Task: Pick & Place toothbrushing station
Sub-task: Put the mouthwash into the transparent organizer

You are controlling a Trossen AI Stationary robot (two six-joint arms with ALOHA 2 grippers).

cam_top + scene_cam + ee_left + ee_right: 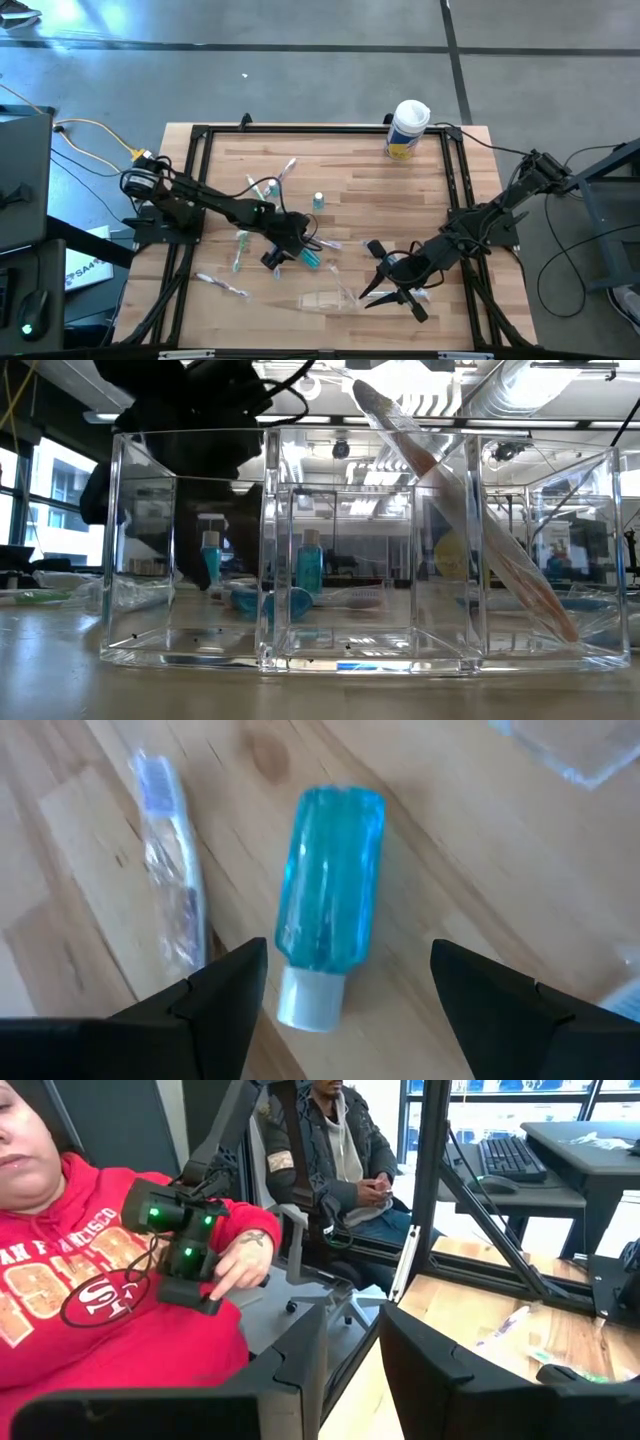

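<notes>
A small teal tube (pixel 330 880) with a white cap lies flat on the wooden table (pixel 400 200). My left gripper (pixel 348 960) is open just above it, one finger on each side of its cap end, touching nothing; it also shows in the high view (pixel 290 252). A wrapped toothbrush (pixel 170 890) lies beside the tube. The clear plastic holder (pixel 350 650) stands near the table's front edge, with a wrapped toothbrush (pixel 480 530) leaning slantwise in its right compartment. My right gripper (pixel 378 280) hovers to the holder's right, its fingers (pixel 300 1370) a narrow gap apart with nothing between them.
Several toothbrushes (pixel 265 185) lie scattered on the table's left half. A second small teal tube (pixel 318 200) stands upright mid-table. A white canister with a yellow label (pixel 407 128) stands at the far edge. People sit beyond the table (pixel 110 1280).
</notes>
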